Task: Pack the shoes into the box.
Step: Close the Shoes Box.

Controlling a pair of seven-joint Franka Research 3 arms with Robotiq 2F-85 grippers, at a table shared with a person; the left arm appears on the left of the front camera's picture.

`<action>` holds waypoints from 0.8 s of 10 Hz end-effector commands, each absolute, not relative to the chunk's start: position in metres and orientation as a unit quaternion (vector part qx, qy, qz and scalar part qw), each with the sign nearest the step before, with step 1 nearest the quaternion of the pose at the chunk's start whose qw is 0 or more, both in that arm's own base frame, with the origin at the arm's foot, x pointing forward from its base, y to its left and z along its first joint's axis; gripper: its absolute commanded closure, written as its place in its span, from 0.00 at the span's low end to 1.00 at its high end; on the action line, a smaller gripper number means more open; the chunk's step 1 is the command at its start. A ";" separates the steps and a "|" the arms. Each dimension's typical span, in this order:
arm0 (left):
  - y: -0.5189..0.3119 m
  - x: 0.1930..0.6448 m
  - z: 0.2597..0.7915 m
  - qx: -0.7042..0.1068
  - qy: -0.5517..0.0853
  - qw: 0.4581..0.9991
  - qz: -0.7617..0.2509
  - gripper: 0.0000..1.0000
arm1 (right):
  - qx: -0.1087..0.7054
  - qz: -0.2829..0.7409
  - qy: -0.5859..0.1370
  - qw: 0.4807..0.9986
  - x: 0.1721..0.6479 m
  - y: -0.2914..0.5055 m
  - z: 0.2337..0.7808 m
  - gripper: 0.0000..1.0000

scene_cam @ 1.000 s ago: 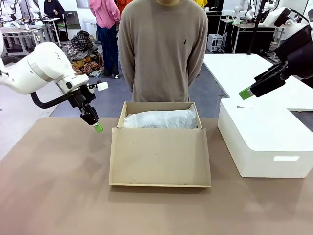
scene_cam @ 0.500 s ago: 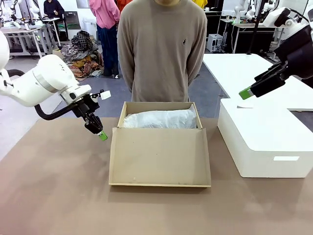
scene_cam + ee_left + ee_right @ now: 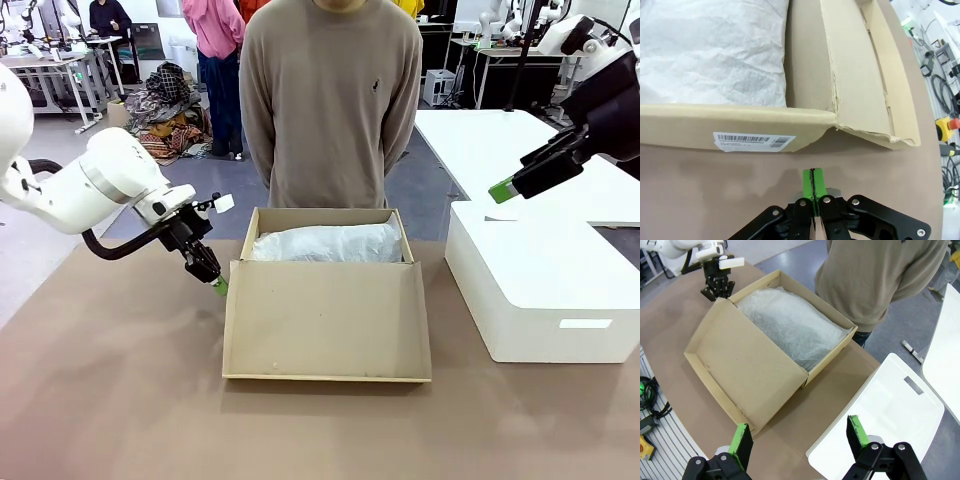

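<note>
My left gripper [image 3: 813, 181], jaws pressed together, beside box [image 3: 325, 217] corner; I'd nudge lid [image 3: 327, 318] hinge low. Right gripper [image 3: 800, 437] jaws spread.

One tan box [image 3: 327, 318]; one white box [image 3: 540, 290]; two grippers: left gripper [image 3: 219, 287], right gripper [image 3: 503, 191]; one person [image 3: 332, 100]; one desk [image 3: 110, 400]

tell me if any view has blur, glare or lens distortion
Front view: sharp, even light, soft shadow under the box lid. Left wrist view: crisp tissue paper, table edge bowed by the wide lens. Right wrist view: white box bright, no blown glare.
</note>
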State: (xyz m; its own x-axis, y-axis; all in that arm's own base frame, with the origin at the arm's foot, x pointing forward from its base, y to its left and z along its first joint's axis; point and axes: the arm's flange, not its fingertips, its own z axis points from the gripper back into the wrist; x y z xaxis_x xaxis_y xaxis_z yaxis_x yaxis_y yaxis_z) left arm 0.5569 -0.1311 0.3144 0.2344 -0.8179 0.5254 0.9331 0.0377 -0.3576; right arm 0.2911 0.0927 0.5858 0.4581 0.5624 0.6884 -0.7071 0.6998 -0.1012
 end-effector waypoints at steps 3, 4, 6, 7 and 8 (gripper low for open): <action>-0.142 0.549 0.301 -0.346 -0.101 0.701 -0.615 1.00 | 0.105 0.376 -0.362 0.847 0.291 0.093 0.586 0.00; -0.145 0.547 0.300 -0.352 -0.096 0.697 -0.618 1.00 | 0.105 0.376 -0.362 0.847 0.291 0.093 0.586 0.00; -0.150 0.542 0.296 -0.364 -0.090 0.689 -0.620 1.00 | 0.105 0.376 -0.362 0.847 0.291 0.093 0.586 0.00; -0.153 0.539 0.295 -0.370 -0.086 0.684 -0.622 1.00 | 0.105 0.376 -0.362 0.847 0.291 0.093 0.586 0.00; -0.156 0.536 0.295 -0.374 -0.078 0.680 -0.626 1.00 | 0.105 0.376 -0.362 0.847 0.291 0.093 0.586 0.00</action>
